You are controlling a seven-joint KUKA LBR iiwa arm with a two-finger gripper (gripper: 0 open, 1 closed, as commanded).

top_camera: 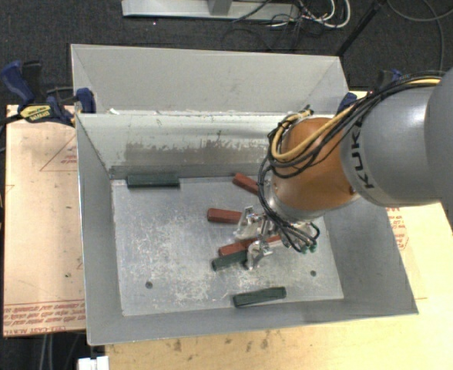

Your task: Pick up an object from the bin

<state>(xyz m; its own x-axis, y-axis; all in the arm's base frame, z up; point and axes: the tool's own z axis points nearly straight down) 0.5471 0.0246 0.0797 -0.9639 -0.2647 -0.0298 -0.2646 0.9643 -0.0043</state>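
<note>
My gripper (253, 239) is low over the bin floor, right of the middle, and it stands open. One metal fingertip (249, 221) shows above a red-brown bar (233, 248) and the other below it, so the bar's right end lies between them. A dark green bar (226, 262) lies just under that bar, touching it, with its right end by the lower fingertip. Another red-brown bar (223, 216) lies flat a little up and to the left of the gripper.
A third red-brown bar (245, 181) lies near the back wall, partly behind the orange wrist cover. One dark green bar (153, 180) rests at the back left, another (259, 297) near the front edge. The arm covers the bin's right side.
</note>
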